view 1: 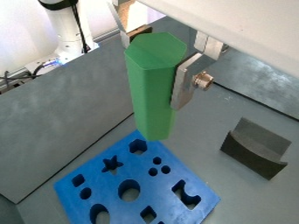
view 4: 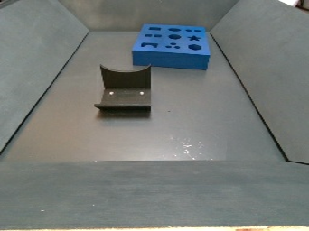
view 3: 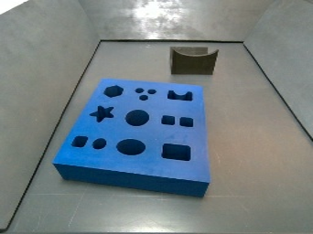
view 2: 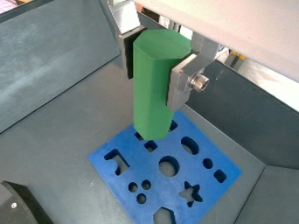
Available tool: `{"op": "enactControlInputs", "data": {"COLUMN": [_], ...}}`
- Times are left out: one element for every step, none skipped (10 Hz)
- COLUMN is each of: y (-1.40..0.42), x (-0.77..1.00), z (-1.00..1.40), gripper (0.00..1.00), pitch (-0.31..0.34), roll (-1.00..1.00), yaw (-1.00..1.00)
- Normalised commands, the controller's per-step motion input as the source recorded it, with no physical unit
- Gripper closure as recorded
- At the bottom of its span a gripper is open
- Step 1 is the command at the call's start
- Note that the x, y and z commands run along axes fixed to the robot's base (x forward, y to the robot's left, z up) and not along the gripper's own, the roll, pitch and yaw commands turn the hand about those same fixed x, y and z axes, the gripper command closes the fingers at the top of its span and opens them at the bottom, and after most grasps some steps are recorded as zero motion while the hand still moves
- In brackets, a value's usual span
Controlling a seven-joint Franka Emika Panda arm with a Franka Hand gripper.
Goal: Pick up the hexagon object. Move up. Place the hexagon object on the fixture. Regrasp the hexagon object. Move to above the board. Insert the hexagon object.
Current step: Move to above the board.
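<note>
Overhead, the tool [view 2: 158,66] grips the hexagon object [view 2: 155,83] above the board [view 2: 122,171].

We see a grey floor [view 3: 257,155] with sloping grey walls [view 3: 43,55] around it (faint glare at the upper centre of a side view).

gripper [view 1: 163,70] holds hexagon object [view 1: 152,87] above board [view 1: 176,206] | fixture [view 1: 257,149] apart

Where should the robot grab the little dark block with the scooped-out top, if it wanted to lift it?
Probably from above, pinching the fixture across its upright curved wall, since that is thin with both faces free. The gripper is busy, though: shut on the hexagon object above the board.
</note>
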Motion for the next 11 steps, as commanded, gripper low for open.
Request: {"op": "enactControlInputs", "data": {"y": [0.07, 0.07, 0.07, 0.07, 0.07, 0.07, 0.07, 0.07, 0.07, 0.07, 0.07], "x": [-0.17, -0.17, -0.17, -0.17, -0.17, -0.17, -0.17, -0.17, -0.17, -0.17, -0.17], "z": [0.02, 0.02, 0.02, 0.02, 0.02, 0.02, 0.02, 0.02, 0.02, 0.02, 0.02], "gripper": [1.0, 1.0, 1.0, 1.0, 1.0, 1.0, 1.0, 1.0, 1.0, 1.0, 1.0], "pitch": [-0.204, -0.203, -0.203, -0.203, -0.203, -0.203, -0.203, -0.203, -0.203, -0.203, -0.203], "roll": [-0.15, -0.15, -0.15, -0.15, -0.15, -0.15, -0.15, -0.15, -0.15, -0.15, -0.15], "yaw": [0.0, 0.0, 0.0, 0.0, 0.0, 0.0, 0.0, 0.0, 0.0, 0.0, 0.0]}}
